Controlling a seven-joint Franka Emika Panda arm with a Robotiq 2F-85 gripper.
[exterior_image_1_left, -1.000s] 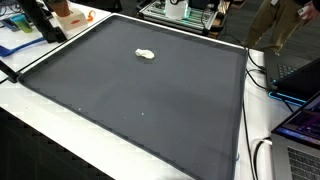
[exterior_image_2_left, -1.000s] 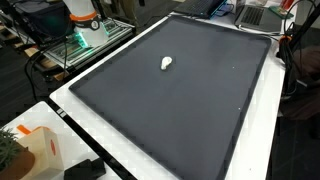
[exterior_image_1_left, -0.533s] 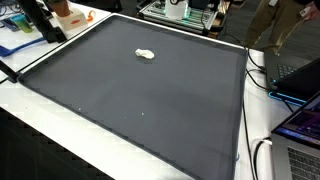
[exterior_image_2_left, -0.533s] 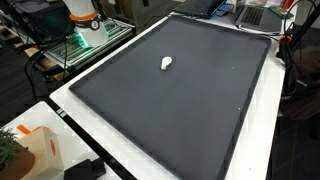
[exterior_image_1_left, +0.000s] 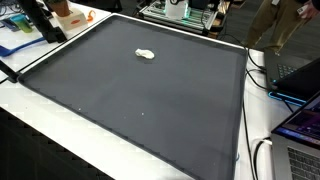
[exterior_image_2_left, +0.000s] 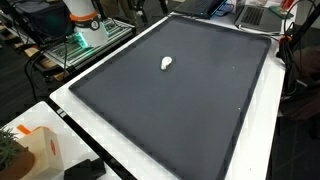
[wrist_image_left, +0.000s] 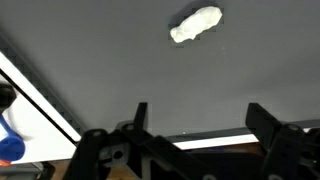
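Observation:
A small white lumpy object (exterior_image_1_left: 146, 54) lies on a large dark grey mat (exterior_image_1_left: 140, 100) that covers a white table; it also shows in an exterior view (exterior_image_2_left: 166, 63) and in the wrist view (wrist_image_left: 196, 25). My gripper (wrist_image_left: 200, 120) shows in the wrist view and at the top edge of one exterior view. Its two black fingers are spread wide apart with nothing between them. It hangs above the mat (wrist_image_left: 110, 60), well apart from the white object, which lies beyond the fingertips. The gripper is out of frame in the other exterior view.
The white and orange robot base (exterior_image_2_left: 80, 15) stands past one mat edge. An orange and white box (exterior_image_2_left: 40, 150) sits on the table margin and also shows in an exterior view (exterior_image_1_left: 68, 14). Laptops (exterior_image_1_left: 300, 130) and cables lie along one side. A person (exterior_image_1_left: 280, 20) stands behind.

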